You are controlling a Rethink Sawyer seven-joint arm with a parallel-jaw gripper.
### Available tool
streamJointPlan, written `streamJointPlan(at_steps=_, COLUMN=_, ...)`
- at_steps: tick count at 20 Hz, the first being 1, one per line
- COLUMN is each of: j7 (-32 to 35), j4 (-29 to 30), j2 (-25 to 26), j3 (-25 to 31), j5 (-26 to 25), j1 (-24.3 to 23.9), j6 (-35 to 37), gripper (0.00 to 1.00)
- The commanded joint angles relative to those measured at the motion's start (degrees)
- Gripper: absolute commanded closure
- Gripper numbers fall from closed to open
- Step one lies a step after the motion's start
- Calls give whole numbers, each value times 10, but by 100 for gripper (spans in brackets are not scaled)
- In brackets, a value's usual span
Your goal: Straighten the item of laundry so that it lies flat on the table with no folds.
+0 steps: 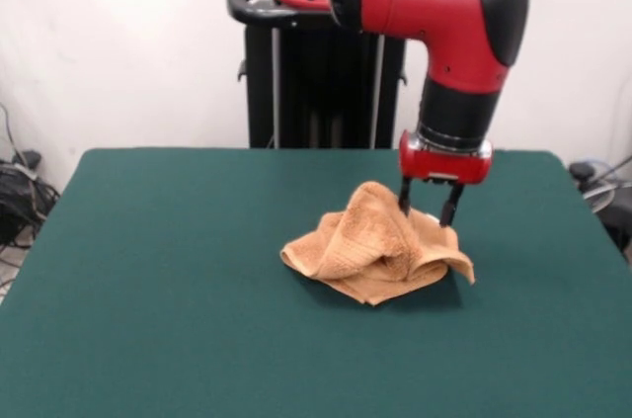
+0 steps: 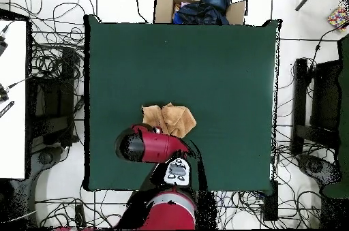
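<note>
The gripper (image 1: 427, 209) stands spread open over the crumpled towel (image 1: 370, 255), fingers to the right of its raised fold at two o'clock. It grips nothing; the table (image 1: 168, 290) lies beneath

The small orange-tan terry-cloth towel (image 1: 375, 250) is one warm tan all over, with a looped, nubbly weave and slightly darker shade in its creases. The large rectangular tabletop (image 1: 178, 280) is a plain dark green felt-like cloth with no pattern. The robot arm (image 1: 434, 3) is bright red with glossy black sections at the elbow cap and wrist, and its gripper (image 1: 427, 209) has a red body with 2 black fingers. Behind it, the wall is plain white.
</note>
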Motion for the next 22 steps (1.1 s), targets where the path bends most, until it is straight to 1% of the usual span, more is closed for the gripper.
streamJointPlan(at_steps=1, j7=75, j4=-52, j2=35, j3=1, j5=-13, j1=-16, j6=-24, gripper=0)
streamJointPlan(at_steps=8, j7=79, j4=-47, j2=17, j3=0, j5=-10, j1=-4, j6=-4, gripper=0)
streamJointPlan(at_steps=11, j7=76, j4=-49, j2=11, j3=9, j5=-7, j1=-2, j6=15, gripper=0)
streamJointPlan(at_steps=18, j7=93, j4=-43, j2=-37, j3=-5, j5=12, j1=41, j6=81, gripper=0)
streamJointPlan(at_steps=21, j7=93, j4=-22, j2=-52, j3=-2, j5=8, j1=35, j6=76, gripper=0)
streamJointPlan(at_steps=22, j7=91, j4=-28, j2=-55, j3=-11, j5=6, j1=43, j6=82, gripper=0)
